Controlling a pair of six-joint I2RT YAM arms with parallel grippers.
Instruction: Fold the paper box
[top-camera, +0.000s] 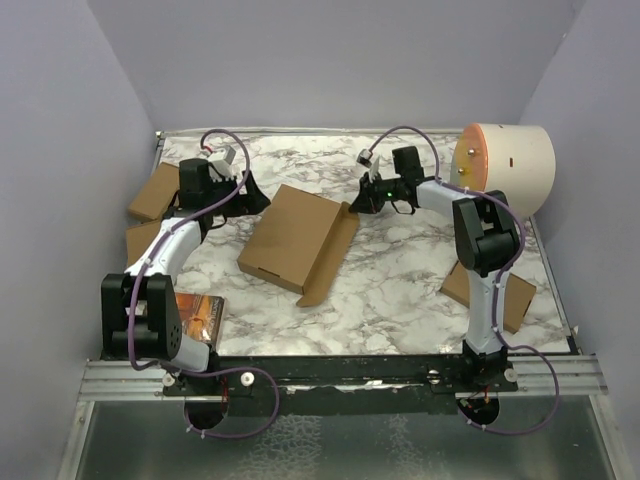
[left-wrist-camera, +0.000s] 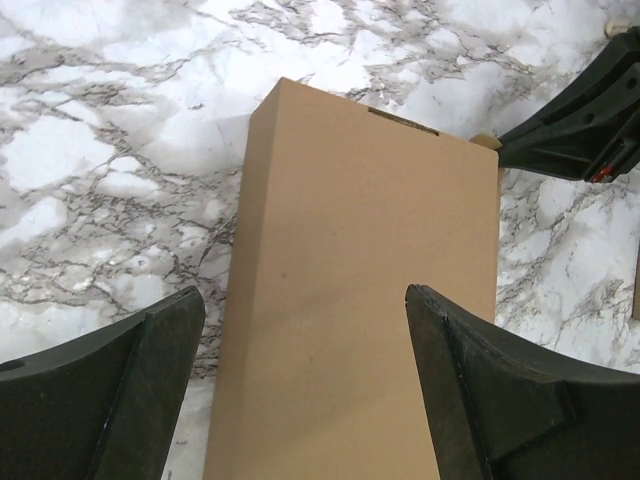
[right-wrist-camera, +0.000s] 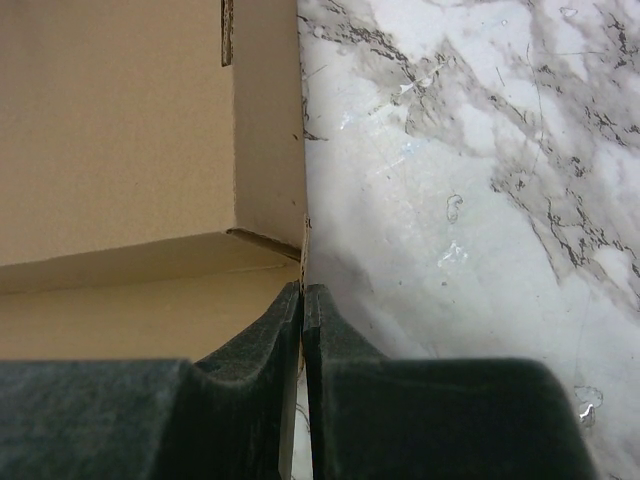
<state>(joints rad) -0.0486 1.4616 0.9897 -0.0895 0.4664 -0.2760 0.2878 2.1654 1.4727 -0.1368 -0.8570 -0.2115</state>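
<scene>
Pincers at the paper box (top-camera: 290, 238): right one clamped, left one spread wide.
Nearest, to the right of the paper box, a small box (top-camera: 522, 298) lies partly behind the right arm. The paper box itself lies flat on the table (top-camera: 400, 285), its right flap raised. At its far right corner the right gripper (right-wrist-camera: 302, 290) pinches that flap's thin edge. At its far left corner the left gripper (left-wrist-camera: 302, 295) hangs with jaws wide, holding nothing. Farther right stands a cream cylinder (top-camera: 510, 165).

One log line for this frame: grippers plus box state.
left gripper open above paper box | right gripper shut on side flap edge | flap not yet folded in
</scene>
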